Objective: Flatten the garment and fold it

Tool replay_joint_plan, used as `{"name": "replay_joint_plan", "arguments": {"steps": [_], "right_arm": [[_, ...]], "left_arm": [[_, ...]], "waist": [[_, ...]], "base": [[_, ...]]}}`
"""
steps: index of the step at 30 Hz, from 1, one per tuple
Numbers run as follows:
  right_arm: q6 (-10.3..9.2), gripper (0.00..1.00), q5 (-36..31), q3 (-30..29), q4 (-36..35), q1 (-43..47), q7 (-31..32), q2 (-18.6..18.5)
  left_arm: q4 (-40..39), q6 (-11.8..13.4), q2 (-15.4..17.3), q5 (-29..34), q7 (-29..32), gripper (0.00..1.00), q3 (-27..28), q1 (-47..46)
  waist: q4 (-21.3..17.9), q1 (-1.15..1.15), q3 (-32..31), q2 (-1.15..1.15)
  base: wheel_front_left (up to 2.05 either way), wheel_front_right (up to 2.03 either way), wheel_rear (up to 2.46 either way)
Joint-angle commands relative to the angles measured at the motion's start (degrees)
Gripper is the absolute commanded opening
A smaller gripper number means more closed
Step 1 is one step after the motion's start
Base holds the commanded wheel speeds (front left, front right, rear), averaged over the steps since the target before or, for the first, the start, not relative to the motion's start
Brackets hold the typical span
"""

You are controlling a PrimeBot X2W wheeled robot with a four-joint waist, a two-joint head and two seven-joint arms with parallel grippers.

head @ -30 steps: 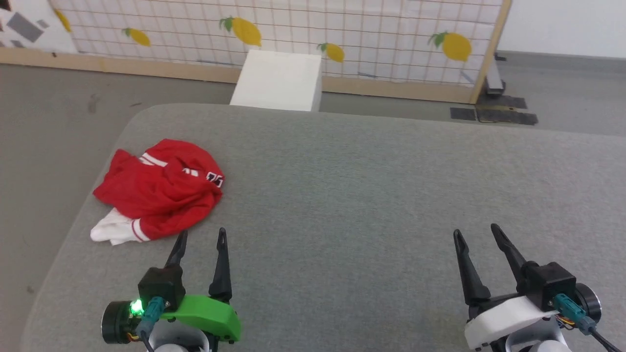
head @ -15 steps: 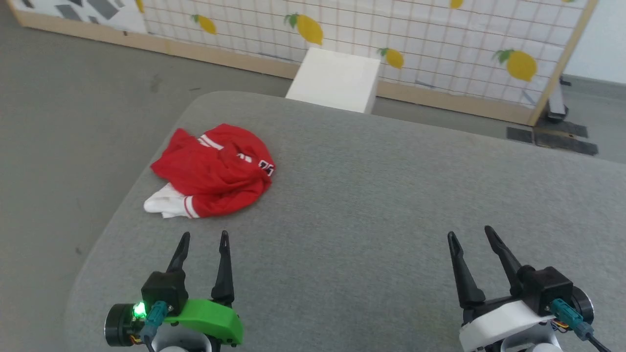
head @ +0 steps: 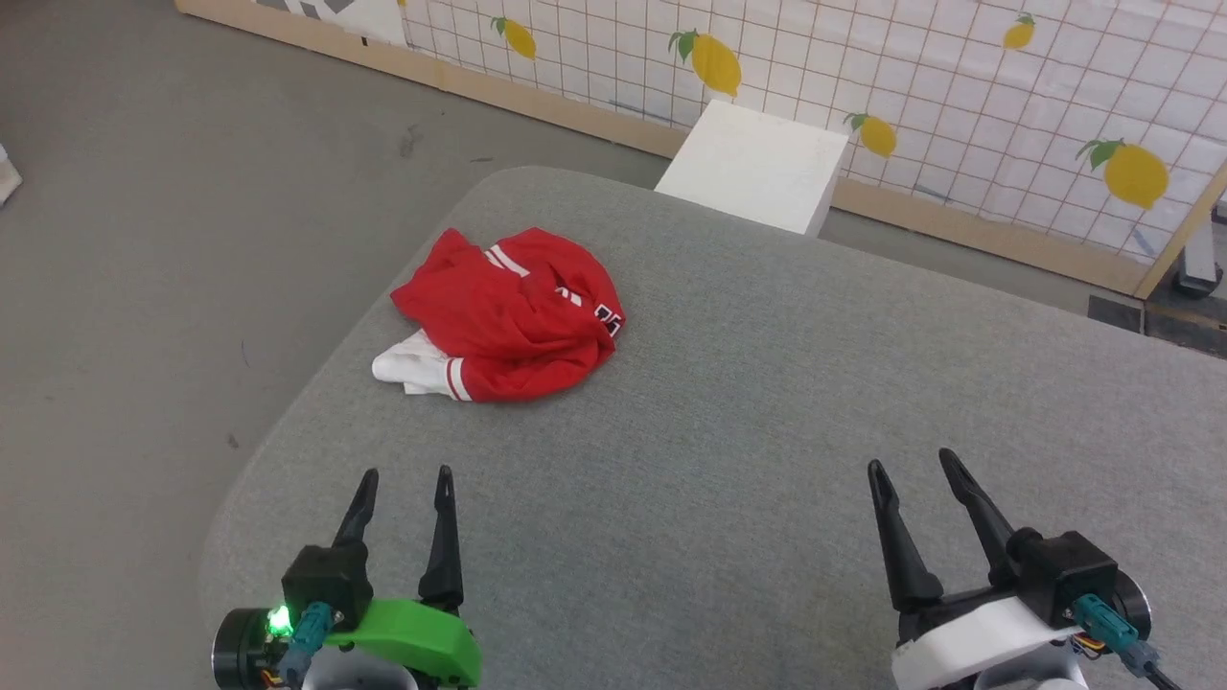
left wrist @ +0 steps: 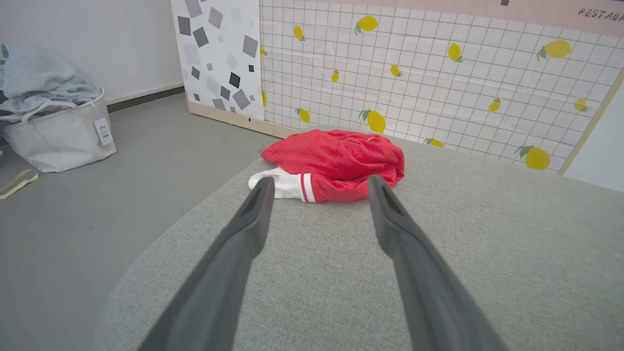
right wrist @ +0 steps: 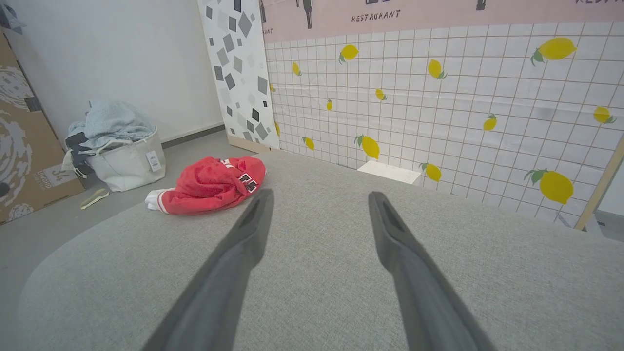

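The garment (head: 508,318) lies crumpled in a red heap near the far left corner of the grey table (head: 767,402), a white sleeve with striped trim poking out at its near left. In the left wrist view the garment (left wrist: 336,165) sits straight beyond my fingers. In the right wrist view the garment (right wrist: 209,185) is off to the left. My left gripper (head: 406,475) hovers open at the near left, well short of the heap. My right gripper (head: 911,464) hovers open at the near right, far from it. Both hold nothing.
A white box (head: 757,165) stands on the floor behind the table, before a lemon-patterned panel (head: 959,105). A white laundry basket (left wrist: 58,131) with pale blue cloth sits on the floor to the left. The table's rounded left edge (head: 288,431) drops to the grey floor.
The head camera has swung left, so the whole picture shifted right. The garment kept its place on the table; both grippers moved sideways and stayed open.
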Motion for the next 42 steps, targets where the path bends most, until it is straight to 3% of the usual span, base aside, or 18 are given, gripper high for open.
{"name": "replay_joint_plan", "arguments": {"steps": [1, 9, 17, 20, 21, 25, 33, 42], "right_arm": [[-0.10, 1.00, 0.4, 0.1, 0.1, 0.9, -0.3, 0.1], [-0.10, 1.00, 0.3, 0.5, 0.0, 1.0, -0.3, 0.1], [-0.10, 1.00, -2.6, -0.1, -2.1, -1.1, -0.3, 0.1], [-0.10, 1.00, -3.7, -0.4, -2.9, -2.3, -0.3, 0.1], [-0.10, 1.00, -4.5, -0.6, -3.7, -3.2, -0.3, 0.1], [-0.10, 1.00, -5.6, -0.4, -4.9, -4.7, -0.2, 0.0], [-0.10, 1.00, -6.1, -0.5, -6.5, -6.9, -0.2, 0.0], [-0.10, 1.00, -5.8, -0.1, -6.8, -8.6, -0.3, 0.0]], "left_arm": [[0.1, -0.2, -0.1, 0.1, -0.4, 1.00, -0.1, 0.8], [-0.3, -0.1, -0.1, -0.1, -0.4, 1.00, 0.1, 0.8], [3.1, -4.4, 4.0, -0.5, 3.1, 1.00, 0.1, -8.7], [4.2, -6.0, 5.5, -4.1, 7.7, 1.00, 2.0, -14.4], [6.2, -7.2, 9.0, -5.5, 12.8, 1.00, 2.8, -20.5], [10.9, -8.5, 14.2, -8.8, 23.1, 1.00, 2.2, -29.0], [18.3, -9.0, 23.5, -20.6, 39.9, 1.00, -2.3, -41.9], [25.1, -9.0, 29.1, -29.6, 53.1, 1.00, -5.5, -47.0]], "waist": [[0.2, 0.00, -0.2, 0.00], [-0.1, 0.00, 0.4, 0.00], [-4.8, 0.00, 7.7, 0.00], [-7.1, 0.00, 11.1, 0.00], [-9.2, 0.00, 14.3, 0.00], [-12.5, 0.00, 18.6, 0.00], [-17.7, 0.00, 25.0, 0.00], [-21.3, 0.00, 29.4, 0.00]], "base": [[0.00, 0.00, 0.00], [0.00, 0.00, 0.00], [0.00, 0.00, 0.00], [0.00, 0.00, 0.00], [0.00, 0.00, 0.00], [0.00, 0.00, 0.00], [0.00, 0.00, 0.00], [0.00, 0.00, 0.00]]}}
